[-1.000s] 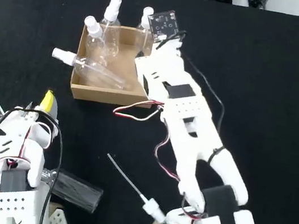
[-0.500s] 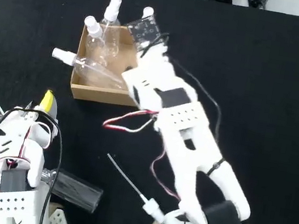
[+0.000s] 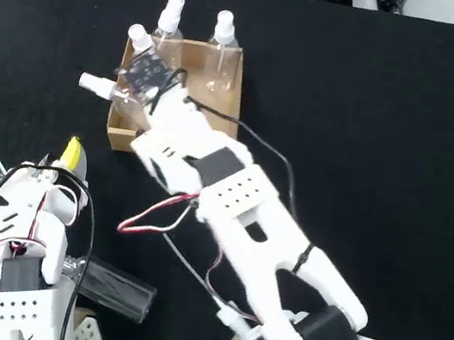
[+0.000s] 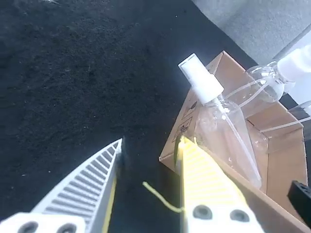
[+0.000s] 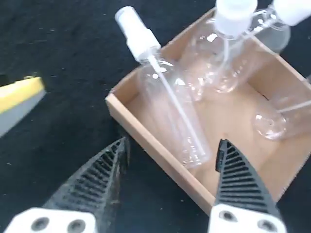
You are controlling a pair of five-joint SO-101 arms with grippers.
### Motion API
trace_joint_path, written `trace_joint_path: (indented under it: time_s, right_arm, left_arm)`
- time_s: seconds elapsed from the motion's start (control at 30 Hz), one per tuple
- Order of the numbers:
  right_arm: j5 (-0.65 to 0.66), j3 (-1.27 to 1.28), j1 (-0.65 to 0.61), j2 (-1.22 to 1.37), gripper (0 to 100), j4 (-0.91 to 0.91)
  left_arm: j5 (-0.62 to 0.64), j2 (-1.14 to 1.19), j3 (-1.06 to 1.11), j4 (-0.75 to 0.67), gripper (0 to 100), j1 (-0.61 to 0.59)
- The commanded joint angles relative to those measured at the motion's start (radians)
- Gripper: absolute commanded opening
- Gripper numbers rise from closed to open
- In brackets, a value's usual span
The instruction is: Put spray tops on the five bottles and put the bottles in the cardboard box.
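Right gripper (image 5: 172,145) spread above the tilted bottle (image 5: 167,109) in the cardboard box (image 5: 127,115)
Come down astride its body, clear of the box wall (left gripper (image 4: 150,143) also spread, idle just beside the box)

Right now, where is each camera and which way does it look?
High view: above the black table, looking down at both white arms and the brown cardboard box.
Left wrist view: on the left arm, facing the box corner past its grey-and-yellow gripper.
Right wrist view: on the right arm, facing down into the box past its black gripper.
Both wrist views share the lying clear bottle with white spray top.
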Motion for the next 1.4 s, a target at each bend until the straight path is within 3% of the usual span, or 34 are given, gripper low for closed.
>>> trace_joint_path:
  time_s: [0.0,1.2,1.37]
  right_arm:
    - [0.008,-0.025,-0.023,-0.041,25.4,-0.051]
    - [0.002,-0.410,-0.023,0.467,25.8,-0.086]
    - [0.003,-0.418,-0.023,0.503,35.1,-0.084]
  left_arm:
    - [-0.009,-0.011,0.022,-0.025,17,-0.007]
    - [-0.009,-0.011,0.022,-0.025,17,-0.007]
    - [-0.009,-0.011,0.022,-0.025,17,-0.007]
